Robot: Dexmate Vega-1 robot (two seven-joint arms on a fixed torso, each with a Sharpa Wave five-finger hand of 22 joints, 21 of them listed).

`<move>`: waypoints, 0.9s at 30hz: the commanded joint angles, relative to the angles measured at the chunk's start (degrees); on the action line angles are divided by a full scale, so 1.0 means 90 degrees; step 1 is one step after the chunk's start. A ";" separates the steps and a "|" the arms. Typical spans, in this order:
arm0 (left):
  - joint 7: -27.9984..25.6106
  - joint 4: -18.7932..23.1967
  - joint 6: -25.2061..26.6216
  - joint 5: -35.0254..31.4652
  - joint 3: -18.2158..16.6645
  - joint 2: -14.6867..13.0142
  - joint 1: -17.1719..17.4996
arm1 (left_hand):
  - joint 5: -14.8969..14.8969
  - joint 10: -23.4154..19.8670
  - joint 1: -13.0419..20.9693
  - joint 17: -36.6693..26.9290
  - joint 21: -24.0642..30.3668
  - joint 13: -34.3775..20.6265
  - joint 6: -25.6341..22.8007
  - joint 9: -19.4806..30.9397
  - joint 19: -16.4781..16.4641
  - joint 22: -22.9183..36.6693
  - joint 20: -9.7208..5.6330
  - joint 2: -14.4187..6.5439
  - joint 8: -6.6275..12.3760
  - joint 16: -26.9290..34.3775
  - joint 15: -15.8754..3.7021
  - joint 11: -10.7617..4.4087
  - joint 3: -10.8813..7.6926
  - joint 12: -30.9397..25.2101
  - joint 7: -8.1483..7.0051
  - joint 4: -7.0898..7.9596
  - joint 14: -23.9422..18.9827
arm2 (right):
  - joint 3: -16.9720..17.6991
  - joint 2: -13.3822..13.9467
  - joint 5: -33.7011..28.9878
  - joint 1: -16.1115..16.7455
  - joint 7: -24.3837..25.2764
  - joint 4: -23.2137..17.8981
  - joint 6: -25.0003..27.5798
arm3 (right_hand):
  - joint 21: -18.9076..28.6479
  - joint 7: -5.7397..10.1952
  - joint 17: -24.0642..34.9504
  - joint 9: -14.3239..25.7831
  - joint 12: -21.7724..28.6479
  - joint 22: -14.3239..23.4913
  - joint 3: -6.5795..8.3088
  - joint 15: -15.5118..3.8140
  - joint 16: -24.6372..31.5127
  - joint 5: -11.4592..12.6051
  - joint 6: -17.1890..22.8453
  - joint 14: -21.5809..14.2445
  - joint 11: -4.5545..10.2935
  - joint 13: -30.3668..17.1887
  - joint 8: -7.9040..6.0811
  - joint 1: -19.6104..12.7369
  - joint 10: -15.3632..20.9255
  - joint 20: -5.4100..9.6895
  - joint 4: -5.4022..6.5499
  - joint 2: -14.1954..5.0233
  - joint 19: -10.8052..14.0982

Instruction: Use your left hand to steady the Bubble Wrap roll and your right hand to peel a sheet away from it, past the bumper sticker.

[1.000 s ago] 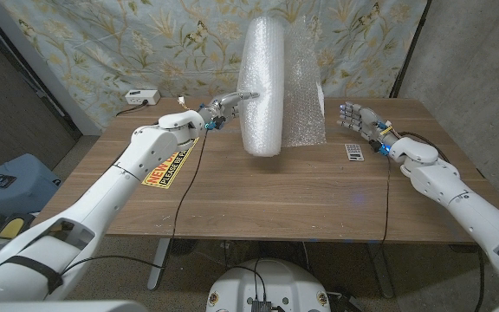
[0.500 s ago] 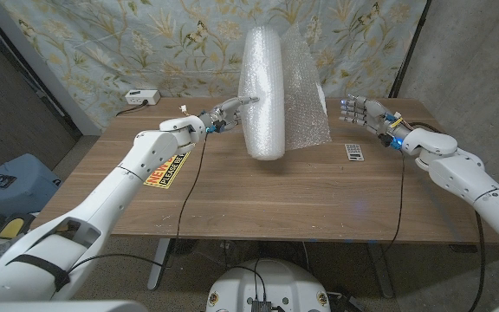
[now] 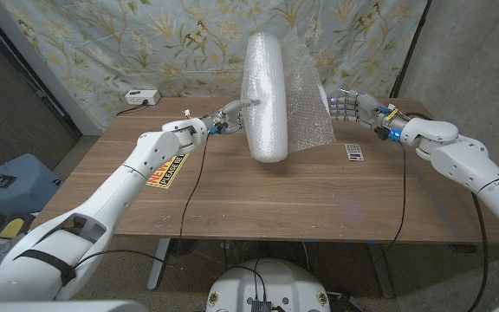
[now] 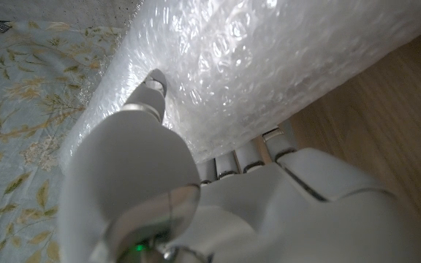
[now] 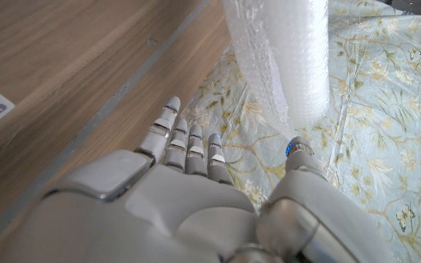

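A robot's two hands flank an upright Bubble Wrap roll [image 3: 265, 94] held above the middle back of a wooden table [image 3: 267, 195].

The left hand [image 3: 229, 113] grips the roll's left side. The right hand [image 3: 347, 106] hovers just beside the loose sheet [image 3: 308, 95] trailing off the roll's right side, fingers spread and holding nothing. A yellow and red bumper sticker [image 3: 168, 166] lies on the table to the left, partly under the left arm.

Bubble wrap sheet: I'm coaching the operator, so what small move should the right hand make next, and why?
Probably ease the right hand in to close on the loose sheet. Its fingers are spread beside the sheet's edge, holding nothing, while the left hand holds up the upright roll.
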State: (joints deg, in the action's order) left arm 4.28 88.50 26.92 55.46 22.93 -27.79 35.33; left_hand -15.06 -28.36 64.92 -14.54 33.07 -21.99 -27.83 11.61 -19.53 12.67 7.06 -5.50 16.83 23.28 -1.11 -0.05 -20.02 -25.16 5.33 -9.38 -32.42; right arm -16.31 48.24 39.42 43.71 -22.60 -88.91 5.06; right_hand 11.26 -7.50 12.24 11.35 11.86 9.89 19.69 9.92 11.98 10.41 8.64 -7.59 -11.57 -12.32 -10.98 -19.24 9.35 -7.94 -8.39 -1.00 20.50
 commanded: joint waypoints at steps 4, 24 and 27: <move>0.0255 -0.0456 0.0103 0.0198 0.0131 0.0153 -0.0203 | -0.0053 -0.0066 -0.0001 -0.0018 0.0051 -0.0030 -0.0089 0.0031 0.0021 0.0014 0.0000 -0.0022 -0.0023 0.0037 0.0007 -0.0025 -0.0038 -0.0035 -0.0007 0.0039 -0.0060 | -0.0552 0.0093 -0.0261 -0.0791 -0.0359 -0.0328 0.0878 | -0.0021 -0.0462 -0.0001 0.0017 -0.0020 0.0022 -0.0016 0.0157 -0.0016 0.0042 -0.0067 0.0009 -0.0107 -0.0035 0.0008 -0.0070 -0.0026 -0.0150 -0.0065 0.0140 -0.0001; 0.0446 -0.0702 0.0182 0.0268 0.0288 0.0248 -0.0331 | -0.0086 -0.0069 0.0030 -0.0042 0.0105 -0.0075 -0.0096 0.0037 0.0042 0.0017 0.0012 -0.0033 -0.0056 0.0039 0.0021 -0.0005 -0.0058 -0.0023 0.0008 0.0028 -0.0074 | -0.1165 0.0064 -0.0639 -0.1550 -0.0646 -0.0298 0.1514 | 0.0013 -0.0482 0.0028 0.0030 0.0007 0.0023 -0.0011 0.0227 0.0021 0.0085 -0.0456 -0.0023 -0.0111 -0.0116 0.0041 -0.0262 -0.0156 -0.0255 -0.0076 0.0150 0.0055; 0.0441 -0.0686 0.0161 0.0280 0.0290 0.0267 -0.0307 | -0.0091 -0.0062 0.0028 -0.0046 0.0113 -0.0082 -0.0097 0.0038 0.0047 0.0017 0.0019 -0.0038 -0.0062 0.0036 0.0018 0.0000 -0.0060 -0.0018 0.0013 0.0033 -0.0069 | -0.1266 0.0039 -0.0713 -0.1665 -0.0696 -0.0240 0.1583 | 0.0020 -0.0484 0.0049 0.0033 0.0019 0.0023 -0.0001 0.0194 0.0053 0.0090 -0.0568 -0.0076 -0.0111 -0.0150 0.0051 -0.0313 -0.0202 -0.0225 -0.0075 0.0130 0.0075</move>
State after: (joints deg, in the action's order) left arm 7.64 82.98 28.39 57.56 24.99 -26.00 32.67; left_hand -15.29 -28.35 64.84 -14.79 33.72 -22.48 -28.35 11.91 -19.33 12.66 7.26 -5.39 16.37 23.23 -0.89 -0.10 -20.16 -24.90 5.42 -9.23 -32.63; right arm -24.64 49.19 35.24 32.40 -27.45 -92.07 15.95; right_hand 11.26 -7.18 12.40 11.34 11.65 10.01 19.37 11.63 11.98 10.81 4.40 -7.56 -12.38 -13.31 -10.59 -21.15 8.13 -10.05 -8.69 0.26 20.85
